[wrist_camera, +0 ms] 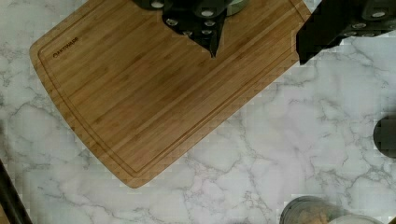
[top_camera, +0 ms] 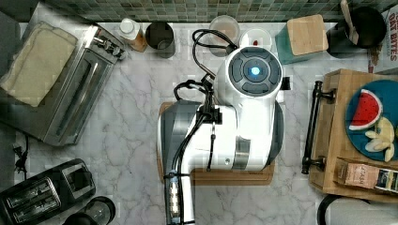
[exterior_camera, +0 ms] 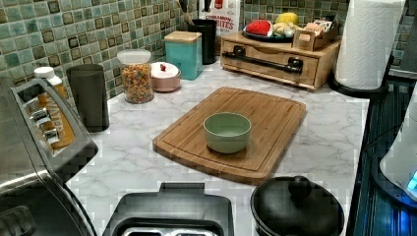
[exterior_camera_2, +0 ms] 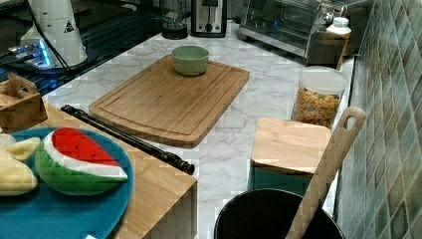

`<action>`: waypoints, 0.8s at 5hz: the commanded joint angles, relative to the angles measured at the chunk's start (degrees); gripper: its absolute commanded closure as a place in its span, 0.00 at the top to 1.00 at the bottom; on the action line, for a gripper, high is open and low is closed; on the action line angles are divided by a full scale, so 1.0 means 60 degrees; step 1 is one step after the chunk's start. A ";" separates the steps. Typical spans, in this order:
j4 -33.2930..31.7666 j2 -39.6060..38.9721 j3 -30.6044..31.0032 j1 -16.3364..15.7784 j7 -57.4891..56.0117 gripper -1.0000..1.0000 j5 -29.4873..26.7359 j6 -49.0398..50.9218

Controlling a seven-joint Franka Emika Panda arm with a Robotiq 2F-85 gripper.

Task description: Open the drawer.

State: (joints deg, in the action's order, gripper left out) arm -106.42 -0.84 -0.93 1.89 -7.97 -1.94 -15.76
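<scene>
Over the marble table [exterior_camera: 324, 142], the white Panda arm [top_camera: 234, 126] is hanging above the bamboo cutting board [exterior_camera: 236, 130], and in the wrist view the hand [wrist_camera: 261, 46] is showing two dark fingers [wrist_camera: 198, 23] standing well apart with nothing between them, so it is released and gripping nothing. Below it the wrist view is looking down on the board's grooved face and bare marble beside it. A pale green bowl [exterior_camera: 226, 132] is sitting on the board, toward the end nearer the toaster [exterior_camera_2: 209, 17] in the right view. The drawer [exterior_camera: 268, 61] is sitting shut in its light-wood box at the far end of the table in the left view, at the top view's right edge, its front flush and its long black bar handle [top_camera: 313, 126] running along the side that is facing the cutting board, with a strip of marble between them. On top of the box a teal plate [exterior_camera_2: 64, 209] is carrying a plush watermelon slice [exterior_camera_2: 74, 159] and yellow plush pieces. Beside the box in the left view, a teal canister with a wooden lid [exterior_camera: 183, 53] is standing against the tiled wall, then a pink lidded dish [exterior_camera: 164, 76] and a jar of coloured cereal [exterior_camera: 135, 74]. A paper towel roll [exterior_camera: 366, 42] is standing at the left view's right.
</scene>
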 commanded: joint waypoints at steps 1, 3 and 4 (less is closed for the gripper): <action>-0.0078 0.0001 -0.0096 0.0098 -0.0005 1.00 -0.0051 -0.0002; -0.0395 -0.0188 -0.0693 0.0796 -0.3405 1.00 0.0713 -0.0560; -0.0150 -0.0531 -0.0929 0.1101 -0.4236 1.00 0.1064 -0.0723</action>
State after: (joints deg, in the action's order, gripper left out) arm -108.27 -2.32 -3.77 3.23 -31.19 1.28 -16.46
